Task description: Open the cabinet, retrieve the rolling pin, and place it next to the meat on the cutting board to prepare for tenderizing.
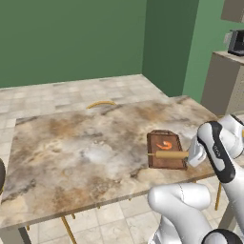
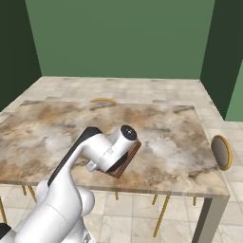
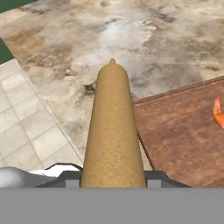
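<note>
My gripper (image 1: 189, 155) is shut on one end of the rolling pin (image 1: 169, 154), a tan wooden cylinder that points left over the near part of the cutting board (image 1: 165, 162). The dark reddish-brown board lies near the table's front right edge. The small orange-red meat (image 1: 165, 144) sits on the board just beyond the pin. In the hand view the rolling pin (image 3: 113, 131) runs straight out from my gripper (image 3: 113, 179), past the edge of the cutting board (image 3: 183, 131), with the meat (image 3: 218, 111) to the right. I cannot tell whether the pin touches the board. A cabinet is partly in view at the far right.
The board lies on a marbled brown table (image 1: 71, 143) with thick grey legs. A yellow chair back (image 1: 101, 103) shows beyond its far edge, and a round seat (image 2: 221, 152) stands at its right end. A beige counter unit (image 1: 223, 83) with a dark appliance stands at the far right.
</note>
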